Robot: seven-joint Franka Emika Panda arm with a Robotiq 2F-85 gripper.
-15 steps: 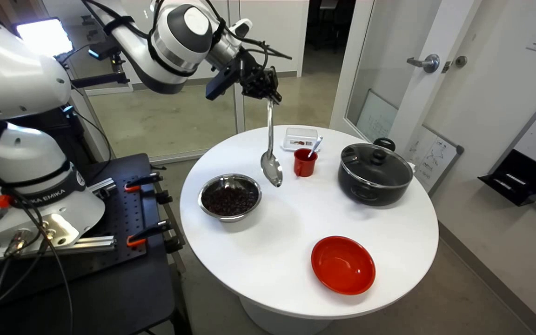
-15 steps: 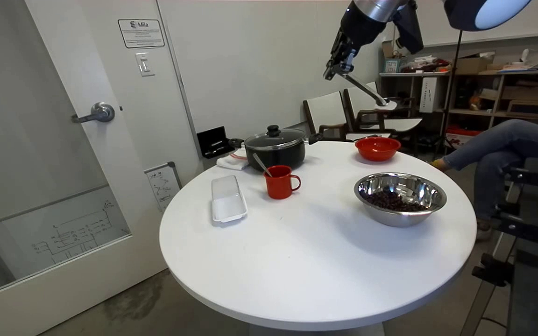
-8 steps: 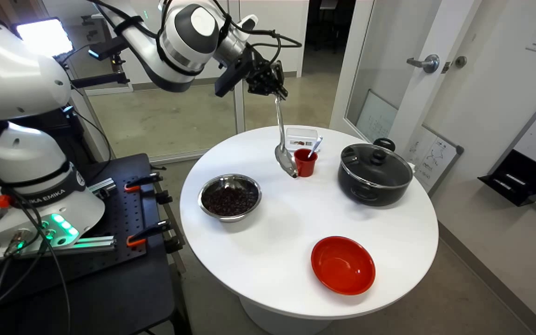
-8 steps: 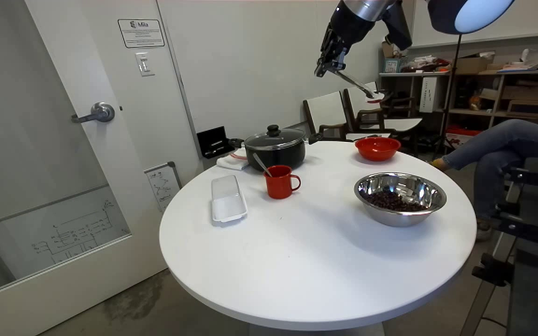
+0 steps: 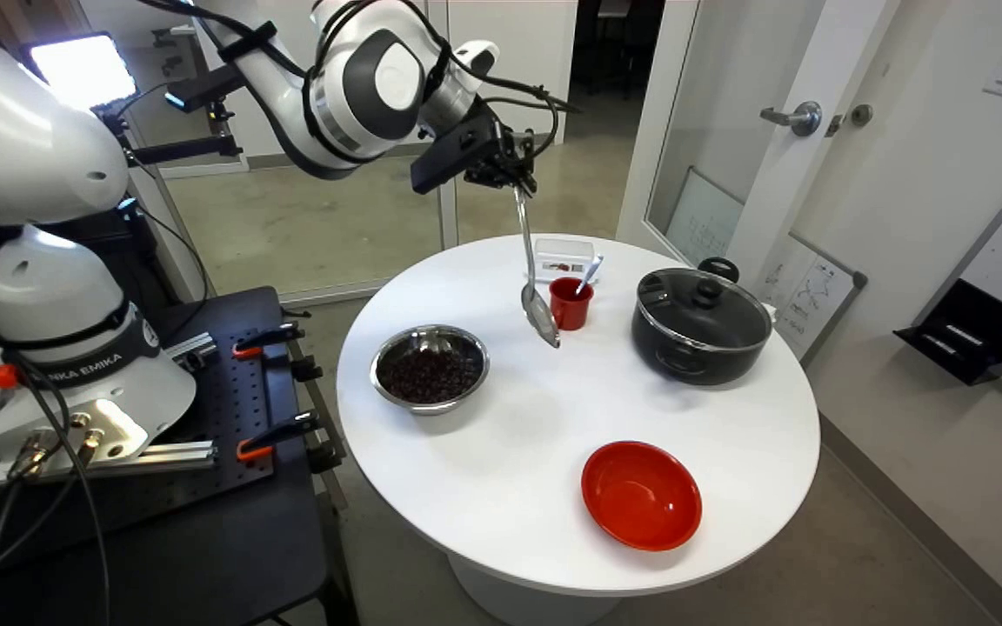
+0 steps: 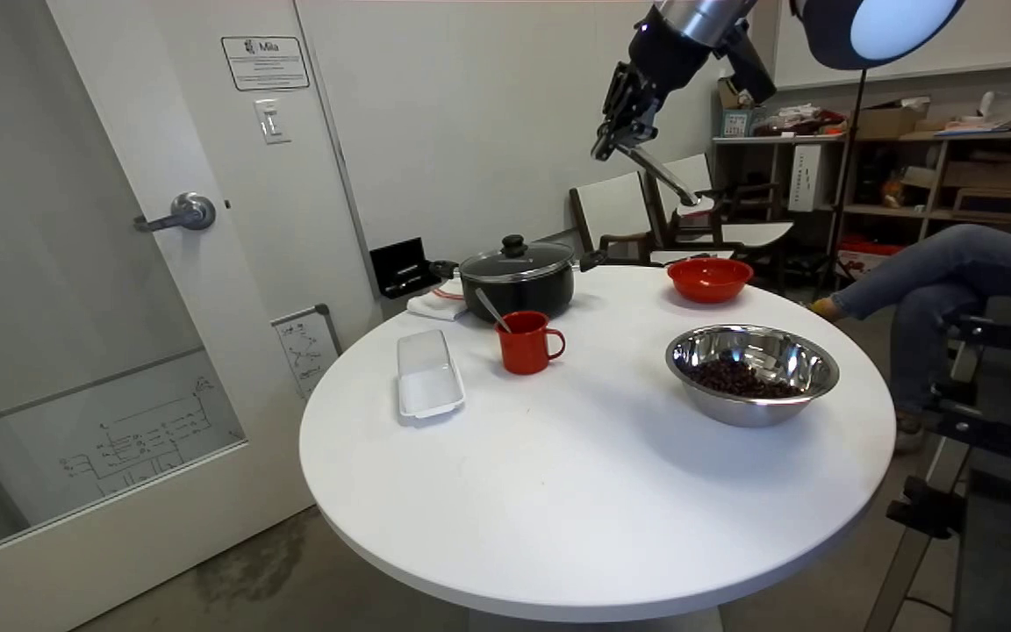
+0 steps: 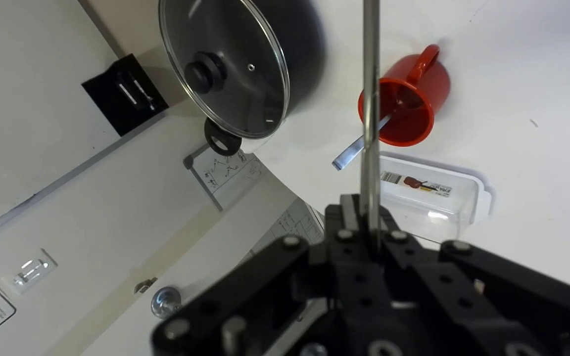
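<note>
My gripper [image 5: 522, 186] is shut on the handle of a large metal spoon [image 5: 539, 313]. It hangs high above the white round table [image 5: 501, 487], with the spoon's bowl end low. In the wrist view the spoon's handle [image 7: 371, 89] runs up from between the fingertips [image 7: 348, 210]. The spoon also shows in an exterior view [image 6: 656, 172], in the air well above the table. In an exterior view the spoon's bowl overlaps the left edge of a red mug [image 5: 572, 306]. The mug holds a light-handled utensil [image 7: 352, 152]. Whether the spoon carries anything is unclear.
A steel bowl [image 6: 751, 405] with dark beans [image 5: 428, 376] stands on the robot's side of the table. A red bowl [image 5: 642, 497], a lidded black pot [image 5: 701, 335] and a clear plastic container [image 6: 429, 377] also stand there. A person's leg [image 6: 953, 272] is beyond the table.
In an exterior view, gripper and spoon have moved right toward the mug, then dipped slightly. The spoon stays held. The things on the table have not moved.
</note>
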